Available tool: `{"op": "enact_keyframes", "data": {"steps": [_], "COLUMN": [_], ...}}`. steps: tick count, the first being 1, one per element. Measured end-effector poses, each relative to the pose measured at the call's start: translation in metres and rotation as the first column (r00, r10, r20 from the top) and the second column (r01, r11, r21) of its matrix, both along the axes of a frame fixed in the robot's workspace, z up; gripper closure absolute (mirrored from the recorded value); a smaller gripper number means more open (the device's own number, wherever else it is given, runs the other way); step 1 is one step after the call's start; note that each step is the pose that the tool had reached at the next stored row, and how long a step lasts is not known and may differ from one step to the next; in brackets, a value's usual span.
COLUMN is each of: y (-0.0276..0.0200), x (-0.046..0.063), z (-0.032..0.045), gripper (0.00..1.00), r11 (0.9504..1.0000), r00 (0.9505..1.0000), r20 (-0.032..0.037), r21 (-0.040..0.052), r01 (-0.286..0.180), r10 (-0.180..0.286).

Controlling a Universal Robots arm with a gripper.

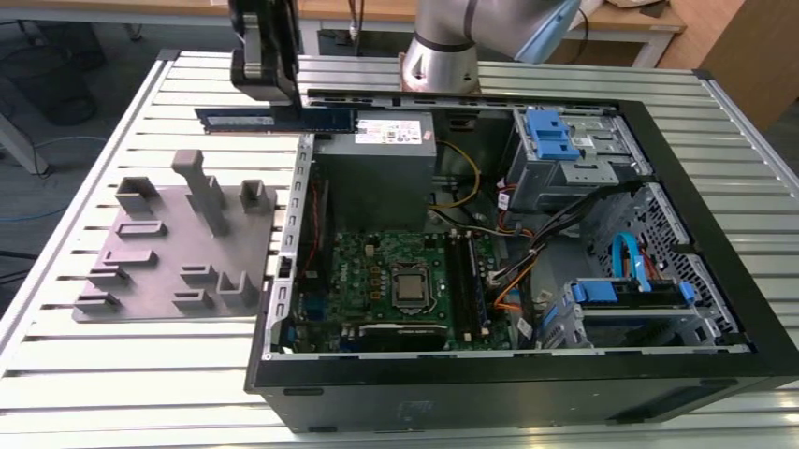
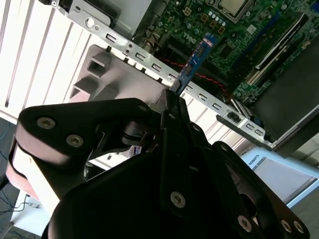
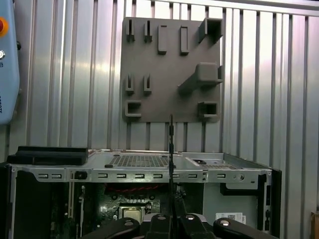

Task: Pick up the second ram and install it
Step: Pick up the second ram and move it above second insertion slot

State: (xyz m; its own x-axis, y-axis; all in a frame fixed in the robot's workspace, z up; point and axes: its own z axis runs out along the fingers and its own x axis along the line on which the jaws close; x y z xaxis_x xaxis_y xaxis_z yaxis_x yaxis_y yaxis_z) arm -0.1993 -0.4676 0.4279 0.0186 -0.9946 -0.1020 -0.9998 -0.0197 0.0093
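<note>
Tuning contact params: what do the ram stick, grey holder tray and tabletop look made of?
The second ram is a thin dark blue board, dull finish: likely fibreglass laminate. The holder tray is uniform matte grey with moulded-looking blocks: probably plastic. The table has silvery ribbed slats with glare: likely aluminium.

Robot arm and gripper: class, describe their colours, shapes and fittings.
The arm is a silver-grey tube with round joints and a light blue cap. The gripper is matt black: flat, rounded linkage plates joined by silvery screw heads, tapering to narrow fingers.
</note>
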Motion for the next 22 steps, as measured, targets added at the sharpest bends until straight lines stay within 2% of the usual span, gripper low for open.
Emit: {"op": "enact_keyframes", "data": {"steps": [22], "y": [0.0000], "x": [0.050], "z": [-0.0011], "gripper": [0.87], "r11": [1.0000], "r00": [1.0000], "r20": [-0.0023], "r21": [0.0009], "r01": [0.000], "r10": [0.000]}}
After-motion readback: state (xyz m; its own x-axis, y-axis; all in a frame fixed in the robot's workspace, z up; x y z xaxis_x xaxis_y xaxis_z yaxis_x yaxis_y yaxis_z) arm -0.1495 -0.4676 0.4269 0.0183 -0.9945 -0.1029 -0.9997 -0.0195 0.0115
